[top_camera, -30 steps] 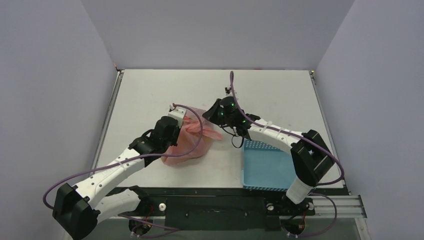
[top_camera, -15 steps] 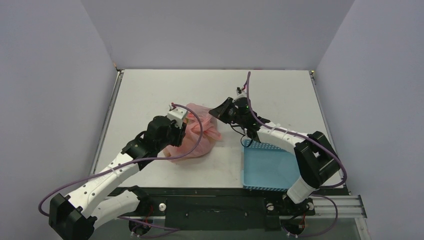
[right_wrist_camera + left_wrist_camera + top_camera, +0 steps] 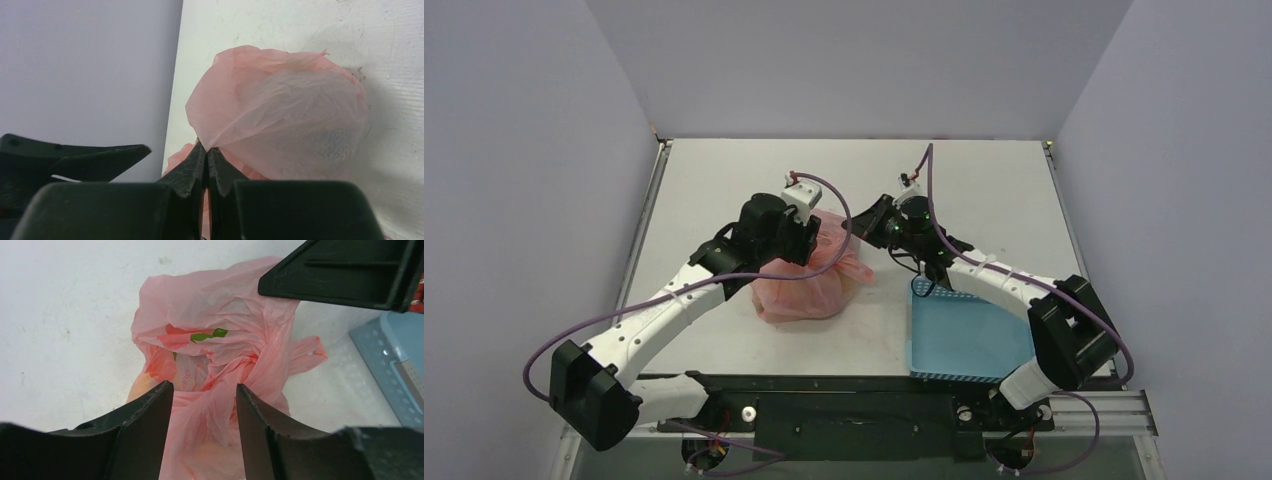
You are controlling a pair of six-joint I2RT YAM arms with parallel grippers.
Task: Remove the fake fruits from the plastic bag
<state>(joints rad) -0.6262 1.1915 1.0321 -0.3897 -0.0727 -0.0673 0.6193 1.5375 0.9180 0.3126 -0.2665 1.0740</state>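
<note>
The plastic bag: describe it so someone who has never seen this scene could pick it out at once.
On the white table, look near the middle, left of the blue perforated basket in the top view. The plastic bag is the crumpled heap there. It alone is soft, translucent and pink, with red and green prints, and the right gripper pinches its film.

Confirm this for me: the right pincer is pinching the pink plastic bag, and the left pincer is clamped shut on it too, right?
Not quite. The left pincer is open, its jaws apart over the plastic bag, as the left wrist view shows. The right pincer is indeed pinching it.
</note>
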